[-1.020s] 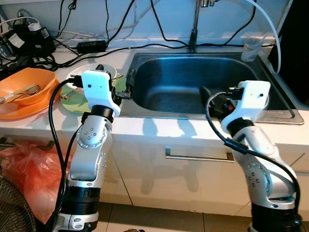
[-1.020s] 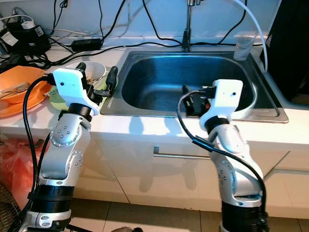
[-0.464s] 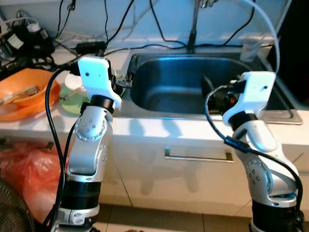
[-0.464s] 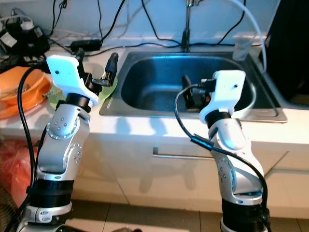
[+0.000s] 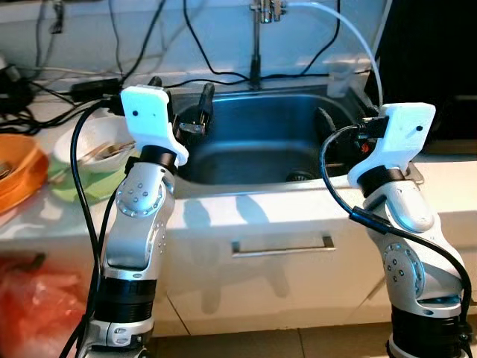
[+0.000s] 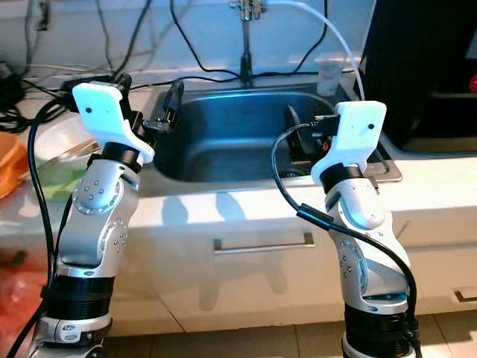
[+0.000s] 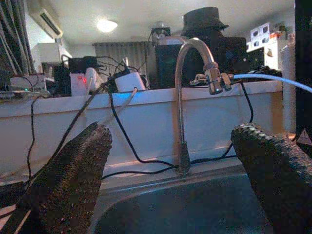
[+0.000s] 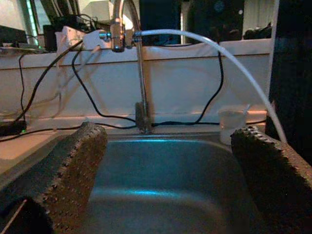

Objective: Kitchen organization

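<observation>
A steel sink [image 5: 257, 142] lies in the white counter ahead, with a faucet [image 5: 257, 45] behind it. My left gripper [image 5: 179, 95] is held up over the sink's left rim, open and holding nothing. My right gripper [image 5: 344, 128] hovers over the sink's right side, also open and empty. Left of the sink, a white bowl [image 5: 93, 145] with utensils in it rests on a green plate [image 5: 71, 188]. An orange bowl [image 5: 13, 175] sits at the far left edge. Both wrist views look across the basin to the faucet [image 7: 183, 97], between wide-apart fingers [image 8: 73, 161].
A white hose [image 5: 350, 41] arcs from the faucet towards a clear plastic cup [image 5: 339, 74] at the sink's back right corner. Black cables [image 5: 89, 86] crowd the back left counter. A dark appliance [image 5: 428, 67] stands at the right. A red bag [image 5: 30, 321] lies below left.
The whole view has swung to the right, so the orange bowl now sits at the left edge. Both arms have risen a little. Both grippers stay open and empty.
</observation>
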Tool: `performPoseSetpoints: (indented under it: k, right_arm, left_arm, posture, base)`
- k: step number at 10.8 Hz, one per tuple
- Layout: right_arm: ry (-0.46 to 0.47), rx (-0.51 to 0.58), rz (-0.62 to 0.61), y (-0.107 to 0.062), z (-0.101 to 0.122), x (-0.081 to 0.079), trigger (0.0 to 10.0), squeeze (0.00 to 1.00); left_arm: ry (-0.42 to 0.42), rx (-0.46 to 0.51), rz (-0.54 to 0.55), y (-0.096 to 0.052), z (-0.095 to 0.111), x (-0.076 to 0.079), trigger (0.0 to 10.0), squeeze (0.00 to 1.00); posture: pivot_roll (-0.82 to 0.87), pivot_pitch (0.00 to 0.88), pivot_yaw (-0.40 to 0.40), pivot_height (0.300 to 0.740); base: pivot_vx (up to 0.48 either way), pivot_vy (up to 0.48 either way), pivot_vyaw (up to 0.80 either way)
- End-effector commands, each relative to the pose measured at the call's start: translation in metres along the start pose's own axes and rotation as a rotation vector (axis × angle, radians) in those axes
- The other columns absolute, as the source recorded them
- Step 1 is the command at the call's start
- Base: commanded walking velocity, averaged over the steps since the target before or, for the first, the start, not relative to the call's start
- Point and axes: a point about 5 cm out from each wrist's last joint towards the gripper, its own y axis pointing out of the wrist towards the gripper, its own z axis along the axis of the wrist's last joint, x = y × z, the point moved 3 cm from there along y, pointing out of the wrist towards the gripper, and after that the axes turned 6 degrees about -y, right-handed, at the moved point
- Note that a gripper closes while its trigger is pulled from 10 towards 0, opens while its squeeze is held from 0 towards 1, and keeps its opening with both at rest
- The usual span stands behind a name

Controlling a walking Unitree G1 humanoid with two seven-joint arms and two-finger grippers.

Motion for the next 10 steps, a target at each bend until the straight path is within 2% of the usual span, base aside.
performPoseSetpoints:
  k: [1, 2, 5, 10]
  right_arm:
    - [-0.012, 0.036, 0.018, 0.0003, 0.0083, -0.0037, 10.0, 0.00]
    - [-0.014, 0.041, 0.020, 0.0006, 0.0090, -0.0049, 10.0, 0.00]
    - [-0.023, 0.048, 0.026, 0.0010, 0.0089, -0.0073, 10.0, 0.00]
    - [-0.026, 0.049, 0.027, 0.0011, 0.0075, -0.0102, 10.0, 0.00]
  left_arm:
    - [0.002, 0.018, -0.008, 0.0027, 0.0076, 0.0002, 10.0, 0.00]
    - [0.004, 0.014, -0.009, 0.0025, 0.0068, 0.0006, 10.0, 0.00]
    - [-0.001, 0.000, -0.003, 0.0020, 0.0042, 0.0001, 10.0, 0.00]
    - [0.001, -0.015, -0.001, 0.0009, 0.0020, -0.0008, 10.0, 0.00]
  posture:
    - [-0.08, 0.000, 0.077, 0.740]
    - [-0.08, 0.000, 0.076, 0.740]
    - [-0.08, 0.000, 0.076, 0.740]
    - [-0.07, 0.000, 0.078, 0.740]
  base:
    - [0.000, 0.000, 0.00]
    - [0.000, 0.000, 0.00]
    - [0.410, 0.000, 0.00]
    - [0.368, 0.289, 0.00]
